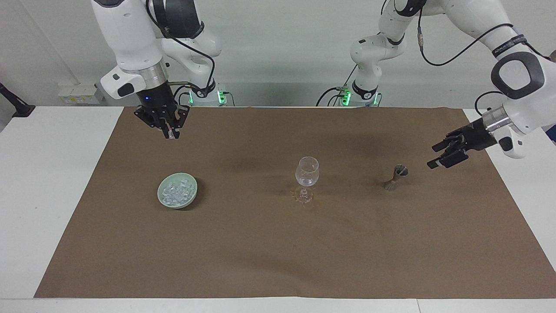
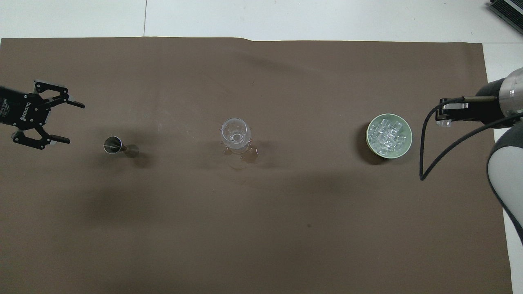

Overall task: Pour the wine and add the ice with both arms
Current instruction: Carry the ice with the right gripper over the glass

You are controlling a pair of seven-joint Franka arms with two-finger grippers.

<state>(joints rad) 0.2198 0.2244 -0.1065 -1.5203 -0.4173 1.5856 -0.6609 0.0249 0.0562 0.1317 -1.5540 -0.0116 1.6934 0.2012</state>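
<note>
A clear stemmed wine glass (image 1: 307, 171) (image 2: 235, 132) stands mid-table on the brown mat. Toward the right arm's end sits a pale green bowl (image 1: 191, 198) (image 2: 404, 150) full of ice (image 1: 176, 191) (image 2: 388, 134). A small metal jigger (image 1: 396, 177) (image 2: 116, 145) stands toward the left arm's end. My left gripper (image 1: 436, 156) (image 2: 76, 123) hangs open and empty over the mat beside the jigger, apart from it. My right gripper (image 1: 170, 134) (image 2: 442, 119) is shut, raised over the mat beside the bowl.
A brown paper mat (image 1: 278, 252) (image 2: 261, 228) covers most of the white table (image 1: 47, 182). A small wet patch (image 2: 245, 157) lies around the glass's foot. The right arm's black cable (image 2: 425, 139) loops down beside the bowl.
</note>
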